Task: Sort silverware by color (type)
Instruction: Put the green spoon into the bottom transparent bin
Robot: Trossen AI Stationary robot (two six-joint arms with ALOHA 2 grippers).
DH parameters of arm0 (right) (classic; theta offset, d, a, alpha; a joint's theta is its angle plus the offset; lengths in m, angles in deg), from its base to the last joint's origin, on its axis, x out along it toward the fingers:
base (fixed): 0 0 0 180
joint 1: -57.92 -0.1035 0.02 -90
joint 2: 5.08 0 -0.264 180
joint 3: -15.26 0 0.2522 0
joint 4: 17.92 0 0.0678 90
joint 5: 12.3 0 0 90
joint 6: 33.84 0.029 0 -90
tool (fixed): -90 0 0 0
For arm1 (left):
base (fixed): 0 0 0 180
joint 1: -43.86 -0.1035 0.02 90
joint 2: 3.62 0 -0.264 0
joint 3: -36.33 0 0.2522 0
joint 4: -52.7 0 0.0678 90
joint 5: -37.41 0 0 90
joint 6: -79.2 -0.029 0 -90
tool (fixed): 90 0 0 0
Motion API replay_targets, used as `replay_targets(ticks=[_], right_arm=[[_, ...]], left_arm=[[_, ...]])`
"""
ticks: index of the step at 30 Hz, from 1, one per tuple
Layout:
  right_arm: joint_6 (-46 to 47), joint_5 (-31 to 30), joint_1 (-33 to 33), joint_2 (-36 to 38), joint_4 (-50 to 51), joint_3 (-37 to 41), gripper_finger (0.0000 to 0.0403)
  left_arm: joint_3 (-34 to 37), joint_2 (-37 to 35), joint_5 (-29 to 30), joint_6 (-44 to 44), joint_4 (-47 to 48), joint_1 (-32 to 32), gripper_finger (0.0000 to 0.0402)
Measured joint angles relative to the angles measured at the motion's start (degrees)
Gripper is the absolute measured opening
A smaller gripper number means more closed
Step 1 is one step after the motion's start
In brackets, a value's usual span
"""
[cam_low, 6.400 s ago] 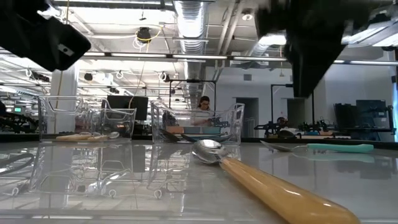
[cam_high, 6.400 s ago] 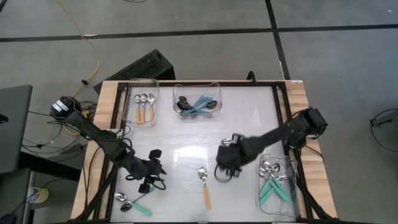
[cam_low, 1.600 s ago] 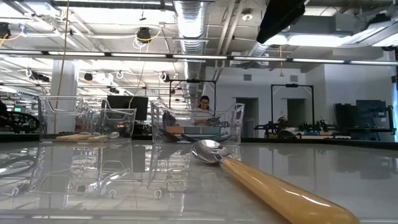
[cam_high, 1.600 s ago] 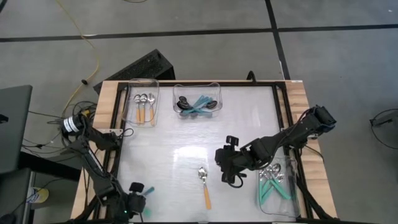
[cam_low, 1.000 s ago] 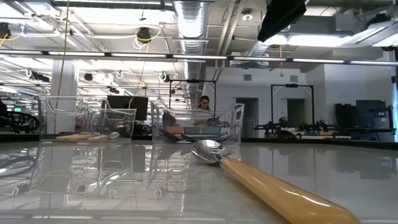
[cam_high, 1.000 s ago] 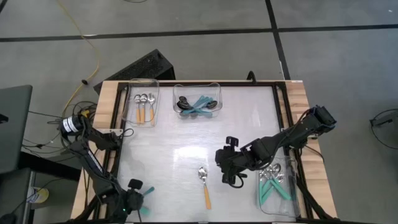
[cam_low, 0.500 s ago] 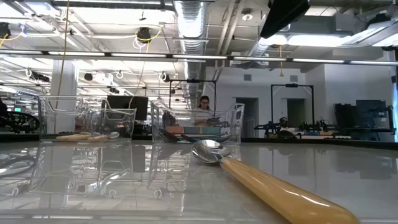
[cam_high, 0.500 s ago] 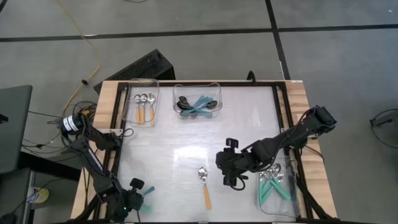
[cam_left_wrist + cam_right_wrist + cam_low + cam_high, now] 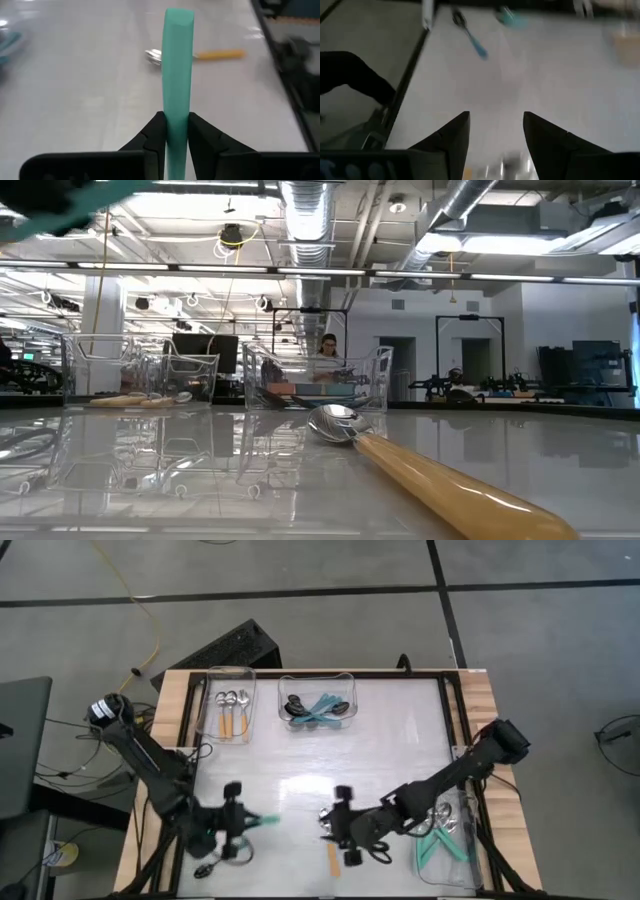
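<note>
My left gripper [image 9: 243,824] hovers over the near-left part of the table, shut on a teal-handled spoon [image 9: 264,823]. Its handle sticks out toward the right and shows as a teal blur [image 9: 70,205] high in the low view; the bowl is hidden. My right gripper [image 9: 343,831] is open well above the orange-handled spoon [image 9: 331,856], which lies flat on the table [image 9: 420,470]. Its fingers [image 9: 451,137] are well above the shiny bowl [image 9: 515,164]. A dark spoon with a blue handle [image 9: 468,33] lies near the near-left corner [image 9: 203,868]. My left gripper pinches the teal handle [image 9: 176,131] between its two fingers [image 9: 154,131], well back from the handle's free end [image 9: 179,17]. The fingers point roughly level toward the table's right and lie along the handle. The spoon is lifted clear of the table.
Two clear bins stand at the far edge: one with orange-handled spoons [image 9: 228,705], one with dark blue-handled spoons [image 9: 318,705]. A third bin with teal-handled spoons [image 9: 445,840] sits at the near right. The middle of the white tabletop [image 9: 330,765] is bare.
My left gripper has risen from the near-left corner and moved right and farther in, carrying the teal spoon off the table. My right gripper has swung left and toward the near edge, ending over the orange-handled spoon, which has stayed in place.
</note>
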Motion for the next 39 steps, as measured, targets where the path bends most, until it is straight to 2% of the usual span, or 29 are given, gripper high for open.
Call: replay_targets(ticks=[3, 6, 8, 12, 22, 27, 39], right_arm=[[-12.5, -0.3, 0.6, -3.5, -11.5, 0.0, 0.0207], [-17.5, -5.6, 1.5, -5.4, -18.6, 0.0, 0.0207], [-18.3, -7.7, 2.2, -5.4, -18.3, 0.0, 0.0207], [-17.6, -7.7, 4.6, -5.4, -16.5, 0.0, 0.0212], [-21.4, -5.7, 8.5, -5.4, -16.2, 0.0, 0.0266], [-22.9, 0.2, 9.9, -5.4, -16.7, 0.0, 0.0268], [-24.1, 1.5, 11.6, -5.4, -19.1, 0.0, 0.026]], left_arm=[[0.0, -0.6, 0.1, -0.8, 0.0, -4.7, 0.0045], [0.0, -0.3, 0.1, -2.0, -0.1, -7.9, 0.0045], [0.0, 0.3, 0.4, -3.3, -0.4, -9.1, 0.0045], [0.0, 0.4, 0.5, -5.7, -1.6, -9.5, 0.0045], [-0.1, 0.4, 0.7, -10.1, -5.7, -9.5, 0.0045], [-0.1, 0.4, 1.8, -11.6, -6.5, -9.7, 0.0045], [-0.1, 0.4, 1.4, -17.7, -12.1, -12.2, 0.0046]])
